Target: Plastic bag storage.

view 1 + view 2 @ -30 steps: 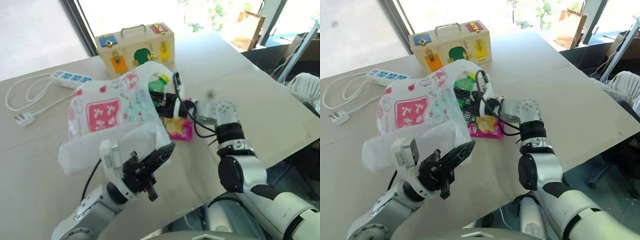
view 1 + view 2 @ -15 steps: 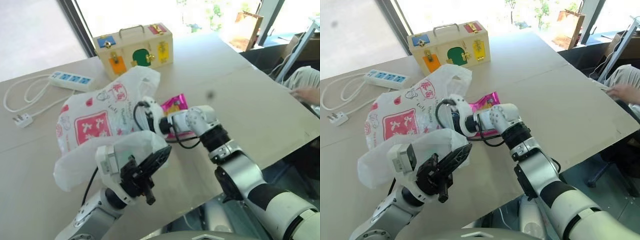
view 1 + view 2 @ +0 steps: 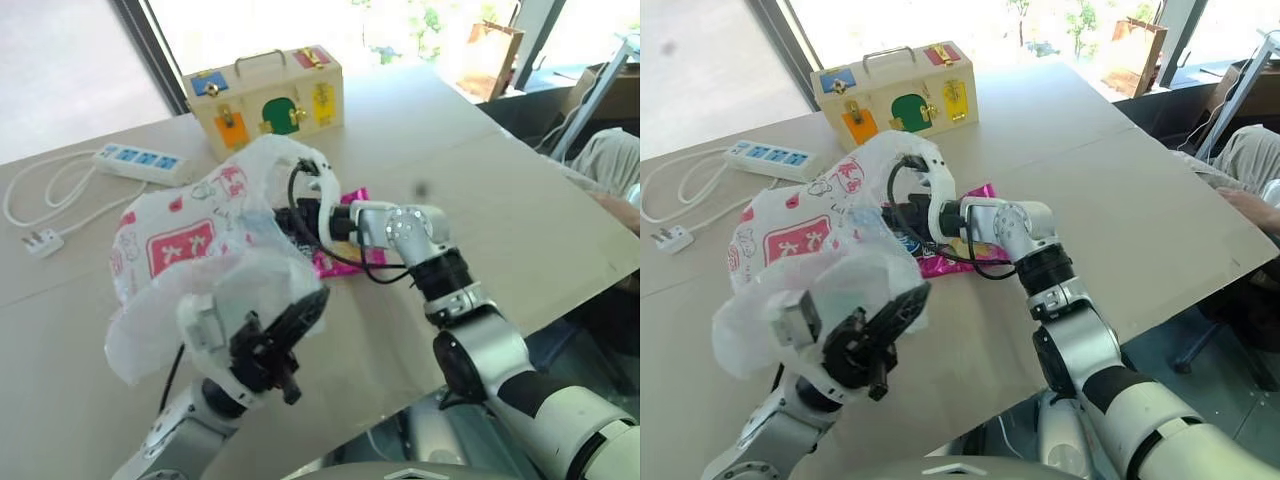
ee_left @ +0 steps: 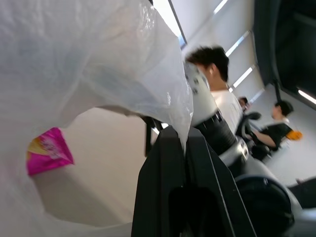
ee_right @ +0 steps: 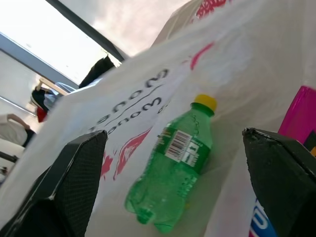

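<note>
We see the plastic bag (image 3: 190,240), thin, crinkly and translucent; a glossy green plastic bottle (image 5: 173,168); a painted wooden box (image 3: 268,97).

I'm seeing my right hand (image 3: 908,215) now reaching inside the plastic bag (image 3: 800,240). The green bottle (image 5: 173,168) is lying inside the bag now.

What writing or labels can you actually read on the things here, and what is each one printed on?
plastic bag: red square logo with white characters, too blurred to read.
plastic bag, from the right wrist view: grey lettering showing mirrored through the film, not readable.
green bottle: white label with a barcode; its small print is too small to read.
magenta chip packet: no print can be made out.
wooden box: coloured panels, no words visible.
</note>
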Controlling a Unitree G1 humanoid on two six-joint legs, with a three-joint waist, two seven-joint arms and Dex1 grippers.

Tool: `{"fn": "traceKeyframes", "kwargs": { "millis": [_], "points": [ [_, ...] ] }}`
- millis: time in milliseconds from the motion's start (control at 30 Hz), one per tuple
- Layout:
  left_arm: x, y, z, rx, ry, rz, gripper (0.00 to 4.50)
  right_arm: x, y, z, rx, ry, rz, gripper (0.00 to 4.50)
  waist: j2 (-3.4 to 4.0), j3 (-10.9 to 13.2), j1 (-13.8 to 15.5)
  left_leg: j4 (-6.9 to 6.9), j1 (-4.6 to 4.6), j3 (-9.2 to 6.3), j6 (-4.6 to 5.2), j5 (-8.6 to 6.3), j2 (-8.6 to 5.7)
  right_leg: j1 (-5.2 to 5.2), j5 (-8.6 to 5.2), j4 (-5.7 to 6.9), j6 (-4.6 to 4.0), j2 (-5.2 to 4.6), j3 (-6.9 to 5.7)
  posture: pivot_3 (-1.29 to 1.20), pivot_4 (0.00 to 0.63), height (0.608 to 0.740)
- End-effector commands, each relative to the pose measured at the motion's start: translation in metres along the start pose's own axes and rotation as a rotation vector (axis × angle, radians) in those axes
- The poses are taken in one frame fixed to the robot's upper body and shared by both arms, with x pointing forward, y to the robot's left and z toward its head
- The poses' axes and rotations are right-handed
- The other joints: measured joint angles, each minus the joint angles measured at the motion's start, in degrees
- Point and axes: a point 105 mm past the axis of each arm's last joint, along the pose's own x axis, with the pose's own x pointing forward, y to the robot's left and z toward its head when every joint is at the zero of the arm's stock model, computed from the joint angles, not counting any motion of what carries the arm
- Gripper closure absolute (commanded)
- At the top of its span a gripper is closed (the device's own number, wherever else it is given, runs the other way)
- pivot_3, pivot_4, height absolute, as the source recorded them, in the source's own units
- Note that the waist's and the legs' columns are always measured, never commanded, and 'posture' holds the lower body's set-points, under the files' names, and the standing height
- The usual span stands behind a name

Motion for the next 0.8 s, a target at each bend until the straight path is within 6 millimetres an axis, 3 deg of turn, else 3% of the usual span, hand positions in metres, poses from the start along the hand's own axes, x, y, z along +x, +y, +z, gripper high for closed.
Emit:
{"fn": "traceKeyframes", "kwargs": {
  "millis": [33,200,300,400,533,800],
  "points": [
    [-0.014,-0.006,0.035,0.069,-0.156,0.040,4.50,-0.032,-0.015,0.025,-0.157,-0.072,-0.038,0.04,-0.01,0.0,0.5,0.00,0.00,0.00,0.00,0.00,0.00,0.01,0.00,-0.01,0.00,-0.01,0.00,0.00,0.150,0.740],
    [-0.050,0.000,0.055,0.088,-0.250,0.171,4.50,-0.102,-0.066,0.051,-0.110,-0.144,-0.249,0.04,-0.03,0.0,1.1,-0.05,-0.01,0.04,0.00,0.00,0.04,0.01,0.00,-0.07,0.00,-0.01,0.02,0.00,0.150,0.740],
    [-0.061,-0.004,0.048,0.063,-0.223,0.195,4.50,-0.137,-0.098,0.039,-0.098,-0.086,-0.402,0.04,-0.04,0.0,1.3,-0.08,-0.01,0.10,0.02,-0.01,0.04,0.07,-0.01,-0.13,-0.01,-0.03,0.07,0.00,0.150,0.740],
    [-0.069,-0.004,0.043,0.034,-0.230,0.225,4.50,-0.152,-0.112,0.013,-0.018,0.001,-0.444,0.04,-0.05,0.0,1.1,-0.09,0.00,0.19,0.03,-0.02,0.08,0.07,-0.01,-0.15,-0.01,-0.02,0.14,0.00,0.150,0.740],
    [-0.077,0.002,0.042,0.015,-0.260,0.265,4.50,-0.139,-0.108,-0.017,0.127,0.041,-0.370,0.04,-0.06,0.0,1.0,-0.14,0.00,0.23,0.05,-0.03,0.17,0.04,0.00,-0.17,-0.01,0.00,0.20,0.00,0.150,0.740],
    [-0.090,0.012,0.054,0.028,-0.290,0.312,4.50,-0.071,-0.081,-0.044,0.294,0.029,-0.177,0.04,-0.14,-0.1,0.9,-0.18,0.07,0.35,0.03,-0.03,0.34,0.03,0.07,-0.17,-0.11,0.16,0.29,0.00,0.150,0.740]
  ]
}}
